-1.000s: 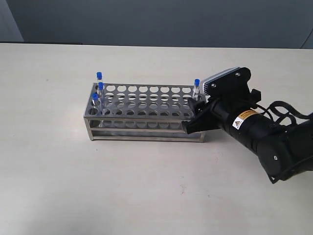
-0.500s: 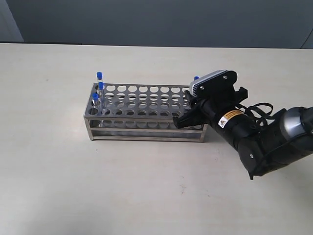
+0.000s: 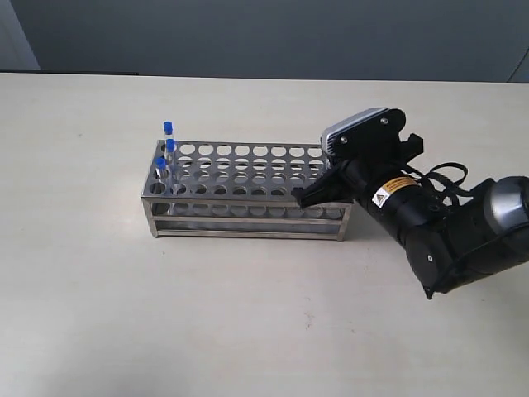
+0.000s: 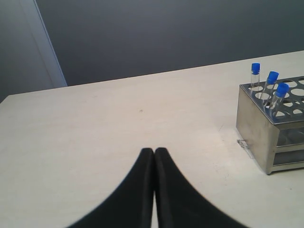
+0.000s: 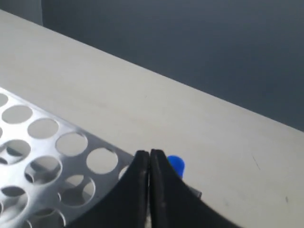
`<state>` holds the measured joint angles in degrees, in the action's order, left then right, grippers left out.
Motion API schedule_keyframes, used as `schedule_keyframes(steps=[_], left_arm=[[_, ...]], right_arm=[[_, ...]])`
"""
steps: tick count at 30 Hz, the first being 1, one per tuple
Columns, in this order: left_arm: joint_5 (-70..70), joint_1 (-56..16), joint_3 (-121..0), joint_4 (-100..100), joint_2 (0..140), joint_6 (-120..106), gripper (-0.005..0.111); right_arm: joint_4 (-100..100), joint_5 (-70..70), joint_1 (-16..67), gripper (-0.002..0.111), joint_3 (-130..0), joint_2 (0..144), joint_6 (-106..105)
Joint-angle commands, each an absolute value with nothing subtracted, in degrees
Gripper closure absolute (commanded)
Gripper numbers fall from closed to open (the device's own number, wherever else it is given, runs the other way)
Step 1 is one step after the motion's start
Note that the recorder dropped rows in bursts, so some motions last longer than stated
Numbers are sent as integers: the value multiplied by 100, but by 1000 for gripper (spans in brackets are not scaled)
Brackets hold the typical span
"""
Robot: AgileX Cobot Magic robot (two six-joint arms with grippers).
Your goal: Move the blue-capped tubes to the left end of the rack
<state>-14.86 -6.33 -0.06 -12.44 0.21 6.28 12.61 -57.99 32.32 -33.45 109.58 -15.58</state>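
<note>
Three blue-capped tubes (image 3: 169, 150) stand at rack's (image 3: 248, 217) 9 o'clock end. At 3 o'clock end, right gripper (image 5: 149, 155), pressed together, sits just beside a fourth blue cap (image 5: 176, 165); left gripper (image 4: 154, 152) likewise pressed together.

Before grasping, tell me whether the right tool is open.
No, the right tool shows its fingers pressed together, a blue-capped tube beside them.

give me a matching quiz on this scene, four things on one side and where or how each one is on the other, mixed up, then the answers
1. left gripper
2. right gripper
3. three blue-capped tubes
4. lone blue cap

a. in the rack's left end
b. shut, over the rack's right end
c. close beside the right gripper
d. shut, over the table, apart from the rack

Pairs: 1-d, 2-b, 3-a, 4-c
</note>
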Motion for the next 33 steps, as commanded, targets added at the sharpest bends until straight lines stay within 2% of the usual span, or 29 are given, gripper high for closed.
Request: schedule_keyframes(steps=[1, 25, 33], left_arm=[[-1473, -628, 0, -1273, 0, 649, 106], [-1473, -628, 0, -1273, 0, 649, 106], [-1473, -628, 0, -1273, 0, 649, 106]], right_arm=[[1199, -5862, 3198, 106, -3335, 10621, -1606], [782, -5053, 3208, 106, -3335, 9340, -1592], [772, -4981, 3535, 106, -3335, 9106, -1592]])
